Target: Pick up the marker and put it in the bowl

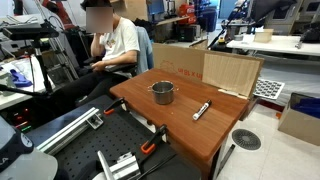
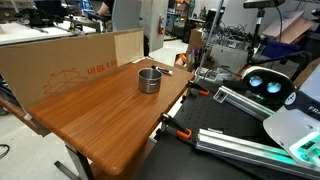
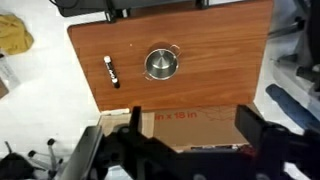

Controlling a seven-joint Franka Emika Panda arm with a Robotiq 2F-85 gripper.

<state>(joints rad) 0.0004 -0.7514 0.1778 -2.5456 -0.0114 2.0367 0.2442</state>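
Observation:
The marker (image 3: pixel 110 70), a slim whitish pen with dark ends, lies flat on the wooden table (image 3: pixel 220 50), to the left of the bowl (image 3: pixel 161 63) in the wrist view. In an exterior view the marker (image 1: pixel 200 110) lies right of the metallic grey bowl (image 1: pixel 163 92), a short gap between them. The bowl also shows in an exterior view (image 2: pixel 149 80); I can make out the marker there. My gripper (image 3: pixel 192 128) is open and empty, high above the scene, its two dark fingers over the cardboard at the table's edge.
A cardboard sheet (image 1: pixel 232 72) stands along one table edge and also shows in an exterior view (image 2: pixel 70 65). A seated person (image 1: pixel 115 45) is behind the table. Orange-handled clamps (image 1: pixel 148 147) grip the table edge near the metal rails (image 2: pixel 240 100).

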